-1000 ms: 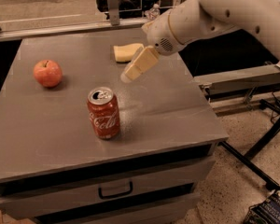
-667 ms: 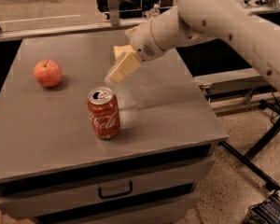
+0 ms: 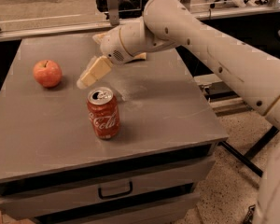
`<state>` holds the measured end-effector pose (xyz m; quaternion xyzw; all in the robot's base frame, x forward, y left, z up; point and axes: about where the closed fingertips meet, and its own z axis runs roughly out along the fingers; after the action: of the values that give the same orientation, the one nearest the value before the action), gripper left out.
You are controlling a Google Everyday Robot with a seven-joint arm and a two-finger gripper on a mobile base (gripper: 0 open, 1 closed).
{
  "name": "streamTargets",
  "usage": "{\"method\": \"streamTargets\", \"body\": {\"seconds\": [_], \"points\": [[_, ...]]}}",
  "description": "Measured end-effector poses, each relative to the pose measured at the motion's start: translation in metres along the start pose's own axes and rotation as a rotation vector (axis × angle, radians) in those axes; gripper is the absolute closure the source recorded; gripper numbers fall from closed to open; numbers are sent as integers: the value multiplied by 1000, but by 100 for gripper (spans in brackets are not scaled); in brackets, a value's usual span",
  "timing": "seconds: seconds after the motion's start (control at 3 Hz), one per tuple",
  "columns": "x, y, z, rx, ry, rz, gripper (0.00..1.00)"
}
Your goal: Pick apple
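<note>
The apple (image 3: 47, 73) is small, round and red-orange with a short stem. It sits on the left part of the grey table (image 3: 172, 111). My gripper (image 3: 87, 78) hangs above the table at the end of the white arm, pointing down and left. It is to the right of the apple with a gap between them, and just behind the top of the red Coca-Cola can (image 3: 103, 113). It holds nothing that I can see.
The can stands upright near the table's middle front. A pale yellow sponge (image 3: 98, 37) lies at the back, mostly hidden by my arm. The table has a drawer with a handle (image 3: 115, 190) below. Railings and chairs stand behind the table.
My arm has swung left across the table, bringing the gripper from near the sponge to a spot close to the apple. The apple and the can have not moved.
</note>
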<state>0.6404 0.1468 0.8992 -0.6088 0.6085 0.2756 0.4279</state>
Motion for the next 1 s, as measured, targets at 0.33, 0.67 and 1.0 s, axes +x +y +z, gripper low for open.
{"method": "streamTargets", "body": {"seconds": [0.33, 0.67, 1.0], "points": [[-11, 5, 36, -60, -37, 11, 0], [-20, 14, 65, -112, -61, 31, 0], [-29, 25, 95, -158, -72, 43, 0]]}}
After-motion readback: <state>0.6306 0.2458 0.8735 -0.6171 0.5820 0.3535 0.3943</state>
